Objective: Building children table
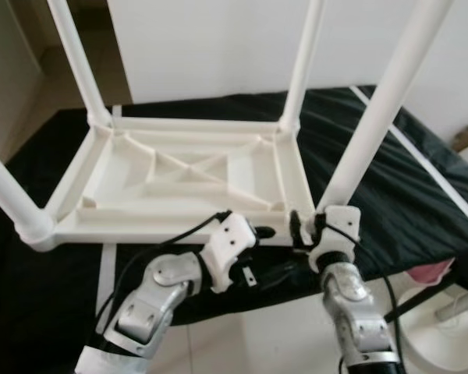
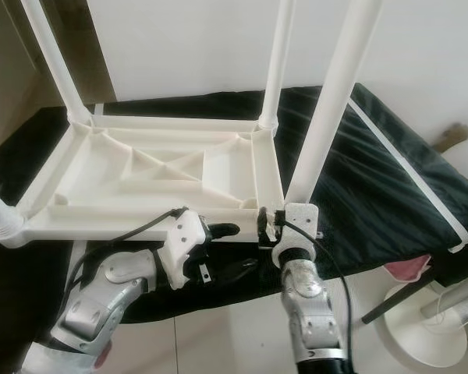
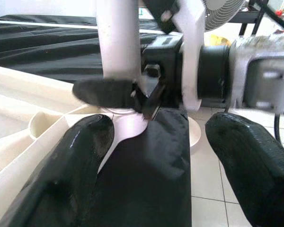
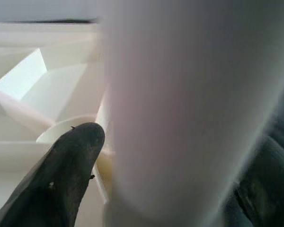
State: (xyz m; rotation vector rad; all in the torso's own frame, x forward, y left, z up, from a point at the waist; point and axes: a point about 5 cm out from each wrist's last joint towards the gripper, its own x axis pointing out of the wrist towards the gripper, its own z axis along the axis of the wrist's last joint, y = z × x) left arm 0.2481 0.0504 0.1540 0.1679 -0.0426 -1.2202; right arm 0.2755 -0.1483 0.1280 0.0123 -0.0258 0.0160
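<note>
Inverted white tabletop (image 1: 179, 175) at frame centre on black bedcover (image 1: 421, 187), sockets up for leg fitting. Right gripper (image 1: 306, 226) open around base of near-right leg (image 1: 378, 109). Left gripper (image 1: 259, 234) spread open just beside. No legible writing.

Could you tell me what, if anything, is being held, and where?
The right end effector is open around the near-right table leg at its base, not gripping it; the left end effector holds nothing.
</note>
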